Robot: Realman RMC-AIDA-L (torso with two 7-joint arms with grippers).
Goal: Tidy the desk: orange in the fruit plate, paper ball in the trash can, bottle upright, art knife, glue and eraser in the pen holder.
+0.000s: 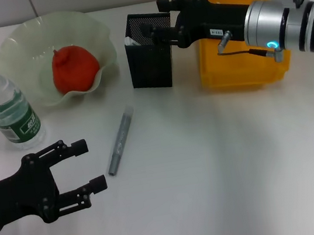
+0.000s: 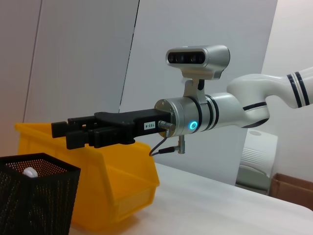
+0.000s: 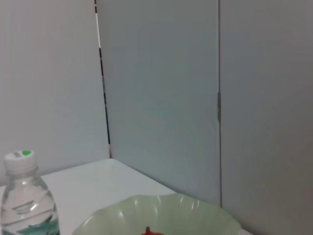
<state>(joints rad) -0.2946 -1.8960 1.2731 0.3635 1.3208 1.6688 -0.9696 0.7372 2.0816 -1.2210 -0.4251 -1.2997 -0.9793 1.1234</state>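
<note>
Above the pen holder (image 1: 148,51), right gripper (image 1: 157,18) fingers apart, left gripper (image 1: 90,164) fingers apart, idle.

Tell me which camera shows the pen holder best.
The head view: the whole pen holder stands between the fruit plate and trash can. The left wrist view catches only its upper part, something white inside; the right wrist view misses it.

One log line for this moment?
orange in fruit plate | bottle upright | right gripper over pen holder | left gripper open near grey stick
</note>
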